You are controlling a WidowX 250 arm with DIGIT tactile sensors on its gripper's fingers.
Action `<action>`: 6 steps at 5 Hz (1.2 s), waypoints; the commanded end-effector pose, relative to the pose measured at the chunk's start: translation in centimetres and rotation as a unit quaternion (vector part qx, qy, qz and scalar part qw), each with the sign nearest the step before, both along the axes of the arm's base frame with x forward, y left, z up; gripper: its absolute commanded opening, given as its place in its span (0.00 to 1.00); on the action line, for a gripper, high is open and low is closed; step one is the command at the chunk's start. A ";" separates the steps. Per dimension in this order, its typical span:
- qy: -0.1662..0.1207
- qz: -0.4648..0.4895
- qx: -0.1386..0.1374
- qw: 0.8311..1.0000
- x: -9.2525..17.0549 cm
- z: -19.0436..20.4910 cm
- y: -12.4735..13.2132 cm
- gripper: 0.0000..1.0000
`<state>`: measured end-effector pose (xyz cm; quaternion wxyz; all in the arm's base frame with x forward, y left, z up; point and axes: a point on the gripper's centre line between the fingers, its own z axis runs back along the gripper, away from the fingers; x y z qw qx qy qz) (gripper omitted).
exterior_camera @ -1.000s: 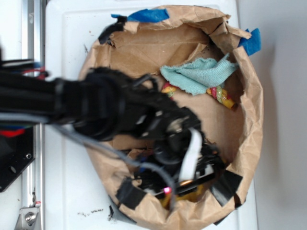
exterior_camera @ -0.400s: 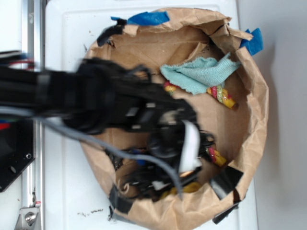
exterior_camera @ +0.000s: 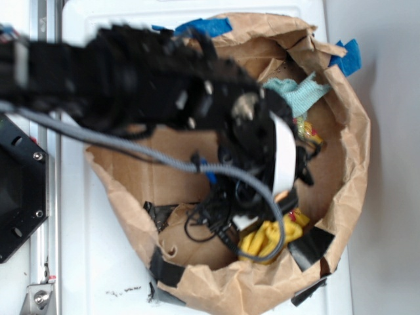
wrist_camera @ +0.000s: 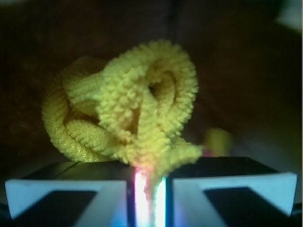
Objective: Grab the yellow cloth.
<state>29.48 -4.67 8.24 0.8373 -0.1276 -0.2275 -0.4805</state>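
Observation:
The yellow cloth [wrist_camera: 128, 111] is a bunched, woven bright yellow rag. In the wrist view a corner of it is pinched in the narrow gap between the two jaws of my gripper [wrist_camera: 149, 175], and the rest bulges out in front of them. In the exterior view the yellow cloth [exterior_camera: 268, 236] lies below the black arm at the near right of the brown paper bag [exterior_camera: 341, 164]. My gripper [exterior_camera: 257, 222] is shut on it, its fingers mostly hidden by cables and the wrist.
A light teal cloth [exterior_camera: 298, 94] and a red-yellow-green rope [exterior_camera: 307, 133] lie at the bag's far right, partly under the arm. Blue tape [exterior_camera: 203, 26] and black tape [exterior_camera: 308, 248] patch the rim. A metal rail [exterior_camera: 42, 197] runs along the left.
The arm has swung toward the far side of the bag and risen. The jaws have just shut on the yellow cloth, and the bag's left wall has shifted and crumpled.

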 end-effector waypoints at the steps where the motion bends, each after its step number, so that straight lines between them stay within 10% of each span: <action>1: 0.026 0.195 0.010 0.980 1.5 6.3 3.2 0.00; 3: 0.124 0.358 0.141 0.915 -0.2 9.8 3.5 0.00; 4: 0.175 0.422 0.152 0.877 0.2 10.4 4.6 0.00; 6: 0.148 0.482 0.140 0.852 -7.9 11.6 2.1 0.00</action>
